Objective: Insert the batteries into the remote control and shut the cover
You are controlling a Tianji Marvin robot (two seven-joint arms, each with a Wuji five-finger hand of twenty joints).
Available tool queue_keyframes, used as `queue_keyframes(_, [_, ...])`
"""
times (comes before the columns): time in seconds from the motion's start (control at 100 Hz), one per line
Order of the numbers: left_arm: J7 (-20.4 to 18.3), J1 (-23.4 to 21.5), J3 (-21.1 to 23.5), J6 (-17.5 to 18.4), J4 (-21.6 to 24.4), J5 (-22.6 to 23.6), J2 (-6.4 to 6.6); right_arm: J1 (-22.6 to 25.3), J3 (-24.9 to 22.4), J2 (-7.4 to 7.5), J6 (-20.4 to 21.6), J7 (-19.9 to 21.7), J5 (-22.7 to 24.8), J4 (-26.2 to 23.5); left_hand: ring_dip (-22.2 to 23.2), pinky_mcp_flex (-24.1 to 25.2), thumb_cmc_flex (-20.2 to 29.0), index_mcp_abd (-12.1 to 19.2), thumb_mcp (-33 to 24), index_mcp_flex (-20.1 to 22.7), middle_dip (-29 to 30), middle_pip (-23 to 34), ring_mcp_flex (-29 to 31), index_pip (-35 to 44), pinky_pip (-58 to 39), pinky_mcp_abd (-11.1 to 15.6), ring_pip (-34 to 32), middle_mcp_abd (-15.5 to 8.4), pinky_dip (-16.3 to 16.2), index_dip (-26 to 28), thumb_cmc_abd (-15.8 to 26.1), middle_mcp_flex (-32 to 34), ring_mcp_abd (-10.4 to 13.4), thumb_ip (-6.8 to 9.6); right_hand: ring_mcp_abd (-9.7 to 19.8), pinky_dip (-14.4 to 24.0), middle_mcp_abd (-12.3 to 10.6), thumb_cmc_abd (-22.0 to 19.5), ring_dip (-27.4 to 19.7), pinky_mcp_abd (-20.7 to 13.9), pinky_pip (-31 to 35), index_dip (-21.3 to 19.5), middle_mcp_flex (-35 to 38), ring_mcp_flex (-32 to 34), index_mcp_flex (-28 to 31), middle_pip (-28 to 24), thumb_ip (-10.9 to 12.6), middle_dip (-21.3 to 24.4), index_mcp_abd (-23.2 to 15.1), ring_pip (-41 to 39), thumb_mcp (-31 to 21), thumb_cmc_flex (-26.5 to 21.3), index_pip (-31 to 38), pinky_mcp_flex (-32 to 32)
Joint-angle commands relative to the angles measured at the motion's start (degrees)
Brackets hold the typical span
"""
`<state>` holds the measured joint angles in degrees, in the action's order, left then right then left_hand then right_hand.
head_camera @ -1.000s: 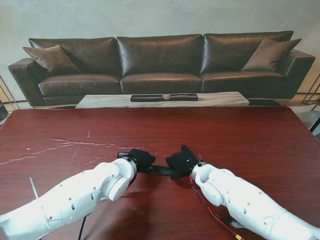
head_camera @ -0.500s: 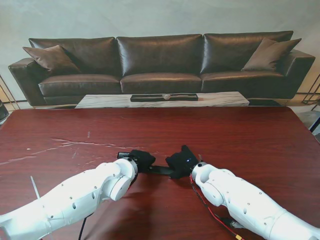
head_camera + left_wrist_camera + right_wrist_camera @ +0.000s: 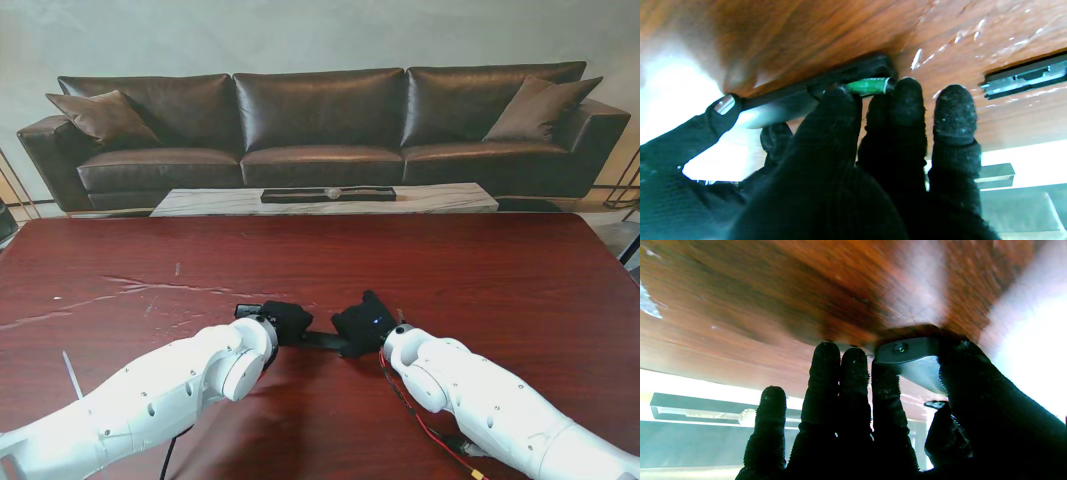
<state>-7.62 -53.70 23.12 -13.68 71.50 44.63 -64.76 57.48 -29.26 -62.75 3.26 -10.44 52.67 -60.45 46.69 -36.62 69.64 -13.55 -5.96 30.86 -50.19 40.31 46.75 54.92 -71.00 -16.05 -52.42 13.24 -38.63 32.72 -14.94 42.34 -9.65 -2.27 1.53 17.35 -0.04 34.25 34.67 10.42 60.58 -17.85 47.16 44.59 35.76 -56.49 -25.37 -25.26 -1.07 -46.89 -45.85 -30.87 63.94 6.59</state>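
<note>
remote control on table between left hand and right hand

From the stand's view the remote control shows only as a short dark strip between the two gloved hands; both its ends are covered, one by the left hand, the other by the right hand. The battery compartment cannot be made out there. In the left wrist view a green battery peeks out among the fingertips, most of it hidden, so whether it is fully seated cannot be told. A flat dark piece, possibly the cover, is cut off by the picture's edge. In the right wrist view the tabletop is blurred, and the thumb hides the remote's far side.
</note>
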Motion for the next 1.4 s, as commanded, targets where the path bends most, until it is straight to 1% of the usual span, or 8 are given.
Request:
queue_keyframes(0.0, [0.7, -0.8, 0.4, 0.6, 0.6, 0.2, -0.21, 1.1, 0.8, 0.24, 0.1, 0.8, 0.3, 0.8, -1.1, 0.5, 2.2, 1.6, 1.1, -1.9, 0.4, -1.0, -1.8, -3.2, -0.5, -0.5, 2.9, 3.5, -0.2, -1.4, 0.9, -2.3, 3.4, 1.78, 0.6, 1.1, -1.0, -5.1, 0.1, 0.9, 0.4, -2.5, 0.4, -0.3, 4.7, 1.7, 5.0, 1.7, -10.7, 0.0, -4.9, -8.0, 6.1, -1.0])
queue_keyframes(0.41, [3.0, -4.8, 5.7, 2.4, 4.2, 2.0, 0.44, 1.1, 0.9, 0.3, -0.1, 0.8, 0.4, 1.0, -2.8, -0.2, 1.8, 1.4, 2.1, -1.4, 2.6, -5.4, -3.9, -9.2, -1.1, 1.6, 7.7, 3.4, 0.2, -2.3, 2.2, -4.6, 1.0, 1.82, 0.6, 1.1, -1.0, -5.1, 0.1, 1.0, 0.4, -2.5, 0.4, -0.3, 4.7, 1.7, 5.0, 1.7, -10.6, 0.0, -4.8, -8.0, 6.1, -1.1])
queue_keyframes(0.54, [3.1, -6.4, 7.8, 1.9, 6.0, 4.3, 1.09, 1.0, 1.0, 0.29, 0.0, 0.9, 0.4, 1.0, -3.3, 3.2, 1.3, 1.3, 3.8, -2.1, 11.8, -8.6, -8.6, -15.9, -1.4, 1.4, 11.8, 4.1, -1.4, -0.3, 4.6, -10.1, -0.7, 1.81, 0.6, 1.1, -1.0, -5.1, 0.1, 1.0, 0.4, -2.5, 0.4, -0.4, 4.7, 1.8, 5.0, 1.7, -10.7, 0.0, -4.8, -8.0, 6.1, -1.1])
queue_keyframes(0.71, [4.0, -8.5, 10.4, -0.9, 7.2, 7.3, 1.57, 0.9, 1.1, 0.34, 0.1, 0.9, 0.5, 0.9, -4.7, 6.7, 2.5, -0.3, 4.2, -3.2, 14.7, -12.8, -11.2, -19.6, -1.9, 0.1, 14.8, 5.2, -3.3, 0.2, 7.1, -12.1, -3.3, 1.85, 0.7, 1.1, -1.0, -5.1, 0.1, 0.9, 0.4, -2.5, 0.5, -0.3, 4.7, 1.7, 5.0, 1.7, -10.7, 0.0, -4.8, -8.0, 6.1, -1.1])
queue_keyframes(0.92, [6.3, -10.2, 12.3, -3.9, 7.0, 10.6, 1.83, 1.0, 1.0, 0.36, 0.1, 0.8, 0.6, 0.8, 0.0, 4.9, 4.2, -2.3, 5.7, -4.3, 9.4, -7.3, -10.2, -17.0, -7.7, 0.9, 6.8, 6.4, -5.5, 4.1, 12.8, -11.2, -2.6, 1.25, 0.6, 1.1, -1.0, -5.1, 0.1, 0.9, 0.4, -2.5, 0.4, -0.3, 4.7, 1.7, 5.0, 1.7, -10.7, 0.0, -4.8, -8.0, 6.1, -1.0])
queue_keyframes(1.07, [4.1, -10.2, 12.5, -5.1, 7.4, 13.1, 2.63, 1.0, 1.0, 0.35, 0.1, 0.7, 0.6, 0.9, 6.6, 1.0, 0.7, -2.0, 7.6, -6.8, 1.9, -0.3, -8.0, -6.8, -17.1, 3.6, -3.1, 5.7, -7.8, 11.8, 19.1, -9.2, -1.1, 0.14, 0.6, 1.1, -1.0, -5.2, 0.1, 0.9, 0.4, -2.5, 0.5, -0.3, 4.7, 1.7, 5.0, 1.7, -10.7, 0.0, -4.8, -8.0, 6.1, -1.1])
queue_keyframes(1.23, [1.3, -9.0, 11.1, -6.1, 6.9, 14.5, 3.22, 1.0, 0.9, 0.38, 0.2, 0.6, 0.7, 0.9, 9.6, -3.2, -4.5, -1.3, 8.5, -4.7, -2.8, 4.3, -5.0, -2.4, -25.5, 5.6, -10.0, 4.8, -7.9, 16.5, 26.7, -5.9, -0.3, -0.47, 0.6, 1.1, -1.0, -5.2, 0.1, 0.9, 0.5, -2.5, 0.4, -0.3, 4.7, 1.7, 5.0, 1.7, -10.6, 0.0, -4.7, -8.0, 6.1, -1.0])
queue_keyframes(1.39, [-0.8, -7.4, 8.9, -7.0, 6.2, 14.2, 3.39, 1.1, 0.8, 0.41, 0.3, 0.5, 0.8, 1.0, 10.1, -5.0, -5.9, -0.7, 8.5, -3.0, -4.3, 5.8, -3.6, -0.7, -28.8, 6.2, -12.5, 4.2, -6.9, 17.9, 28.4, -4.0, -0.2, -0.02, 0.7, 1.1, -1.0, -5.2, 0.1, 0.9, 0.4, -2.5, 0.4, -0.4, 4.7, 1.7, 5.0, 1.7, -10.7, 0.0, -4.7, -8.0, 6.1, -1.0])
